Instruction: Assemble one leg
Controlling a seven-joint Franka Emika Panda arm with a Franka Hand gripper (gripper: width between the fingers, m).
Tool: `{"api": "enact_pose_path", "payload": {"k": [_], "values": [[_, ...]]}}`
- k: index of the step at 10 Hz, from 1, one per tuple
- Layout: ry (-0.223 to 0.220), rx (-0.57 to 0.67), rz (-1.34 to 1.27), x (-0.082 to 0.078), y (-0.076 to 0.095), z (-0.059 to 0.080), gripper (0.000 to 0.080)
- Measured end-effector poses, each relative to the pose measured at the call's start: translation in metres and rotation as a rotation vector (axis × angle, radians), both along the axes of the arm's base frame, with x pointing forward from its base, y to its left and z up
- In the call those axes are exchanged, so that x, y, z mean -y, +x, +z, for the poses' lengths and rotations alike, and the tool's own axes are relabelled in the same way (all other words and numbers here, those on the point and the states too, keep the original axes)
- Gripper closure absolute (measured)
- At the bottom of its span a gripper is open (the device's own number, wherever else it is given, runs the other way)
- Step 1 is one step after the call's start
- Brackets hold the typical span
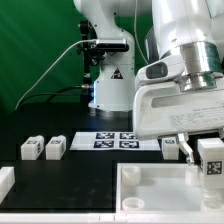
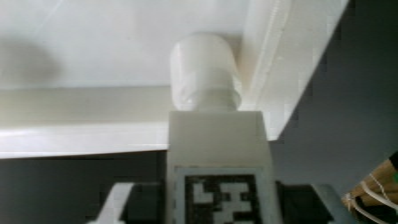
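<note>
My gripper (image 1: 208, 160) is shut on one leg (image 1: 211, 158), a white block with a black-and-white tag, and holds it over the right part of the large white tabletop (image 1: 150, 190). In the wrist view the gripper (image 2: 219, 203) clamps the leg (image 2: 217, 150) between its fingers (image 2: 128, 200). The leg's rounded end reaches to the tabletop's raised rim (image 2: 285, 60) near a corner. I cannot tell if it touches. Two more legs (image 1: 30, 148) (image 1: 55, 148) stand at the exterior view's left, and a third (image 1: 170, 148) stands behind the gripper.
The marker board (image 1: 112, 140) lies on the black table behind the tabletop. A white block (image 1: 5, 181) sits at the exterior view's lower left edge. The arm's base (image 1: 108, 80) and a cable stand at the back before a green curtain.
</note>
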State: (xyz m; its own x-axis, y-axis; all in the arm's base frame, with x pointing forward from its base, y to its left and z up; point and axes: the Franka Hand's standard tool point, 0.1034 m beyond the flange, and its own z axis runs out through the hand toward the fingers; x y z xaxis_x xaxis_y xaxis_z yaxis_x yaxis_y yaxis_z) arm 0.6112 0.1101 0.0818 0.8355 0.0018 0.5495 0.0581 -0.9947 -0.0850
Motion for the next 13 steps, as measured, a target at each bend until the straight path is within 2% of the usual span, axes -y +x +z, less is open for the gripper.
{"api": "enact_pose_path", "payload": {"k": [4,7,10,13], "values": [[0.003,0.006,0.002,-0.003,0.005,-0.001,0.0509],[0.004,0.003,0.005,-0.006,0.005,-0.006,0.0509],[0.002,-0.012,0.006,-0.007,0.0,-0.019,0.0509],[0.007,0.001,-0.062,-0.009,-0.003,-0.021,0.0509]]}}
